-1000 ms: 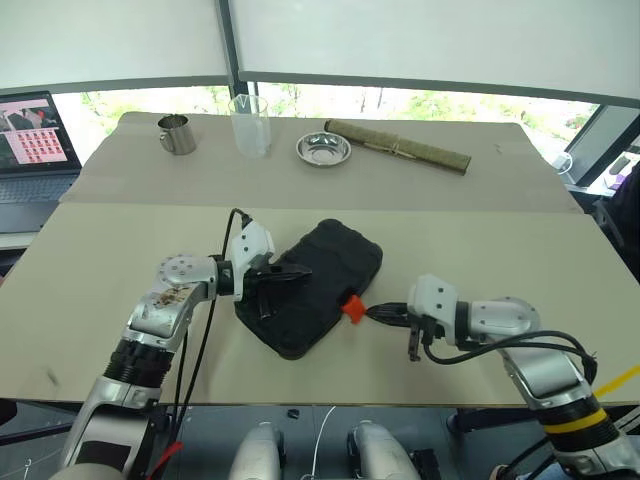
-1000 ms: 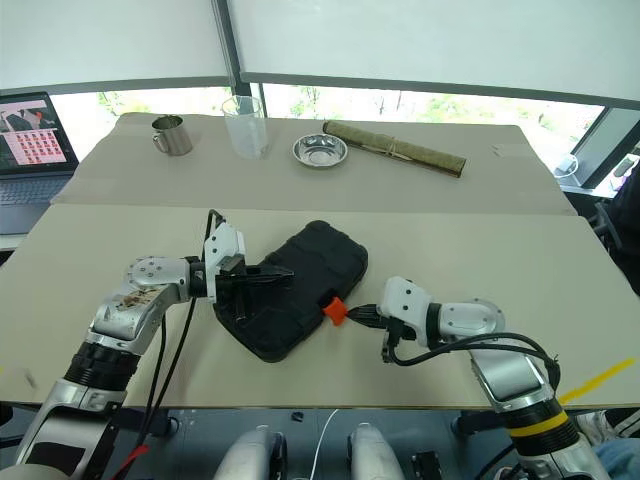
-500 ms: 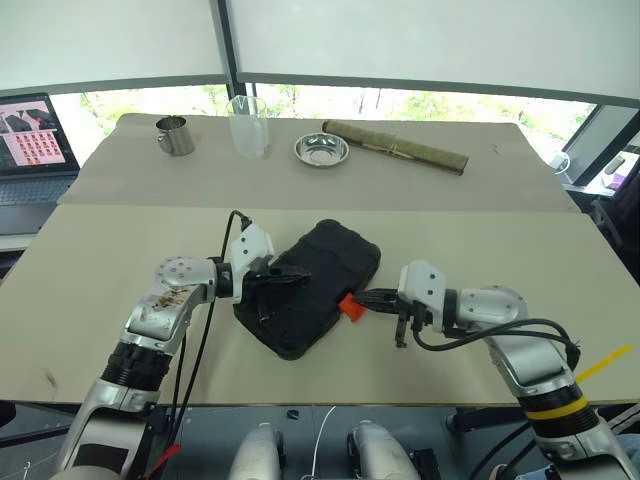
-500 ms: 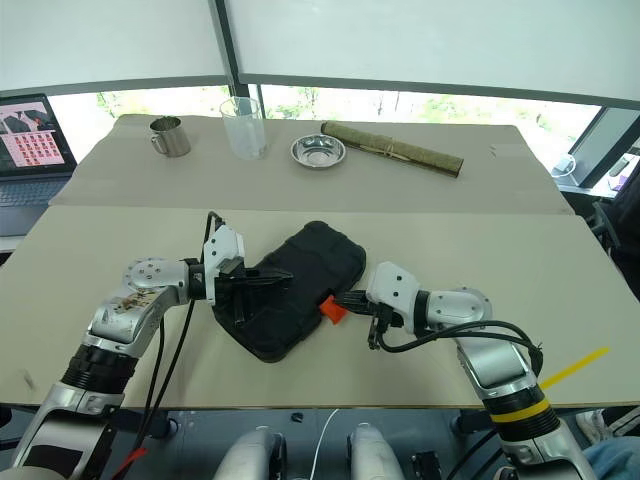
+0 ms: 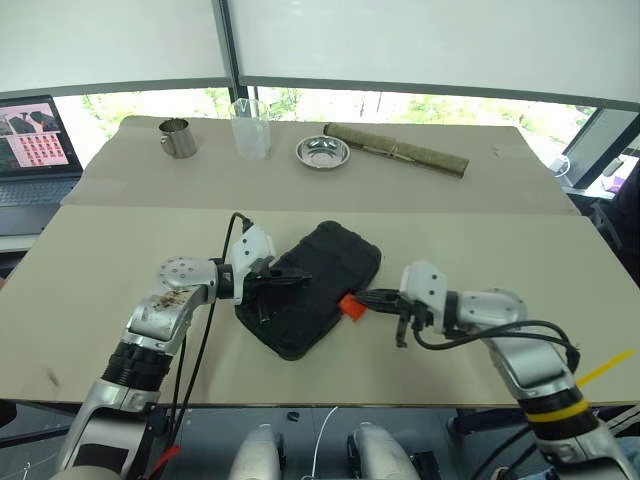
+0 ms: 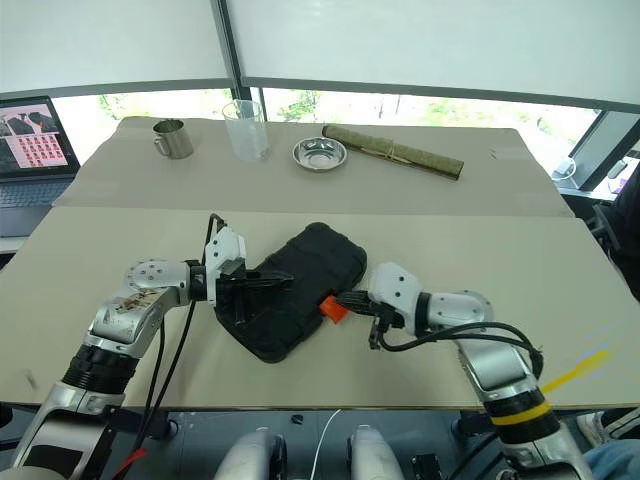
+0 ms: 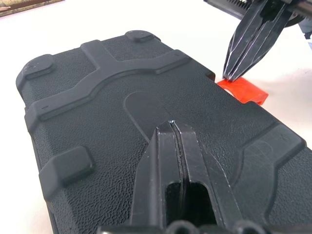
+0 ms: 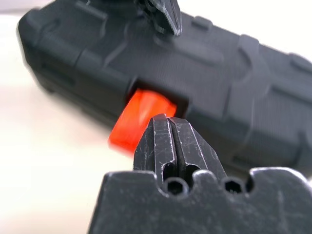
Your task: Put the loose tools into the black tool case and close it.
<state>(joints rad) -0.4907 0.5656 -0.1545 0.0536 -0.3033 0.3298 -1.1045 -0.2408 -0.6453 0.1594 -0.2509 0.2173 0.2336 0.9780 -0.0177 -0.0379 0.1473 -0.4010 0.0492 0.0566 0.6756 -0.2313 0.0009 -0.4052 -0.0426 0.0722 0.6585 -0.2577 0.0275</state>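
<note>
Both jaws closed, empty. Right gripper (image 5: 366, 297) has advanced onto the orange latch (image 5: 349, 306); left gripper (image 5: 296, 275) still presses the lid of the black tool case (image 5: 330, 262), shut mid-bench (image 5: 120, 240). Latching looks imminent.

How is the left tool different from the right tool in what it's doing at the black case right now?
The left tool lies over the lid of the black tool case, while the right tool sits off the case's side at the orange latch. The left tool points across the lid toward the robot's right; the right tool points toward its left, at the latch. Both are shut and hold nothing.
</note>
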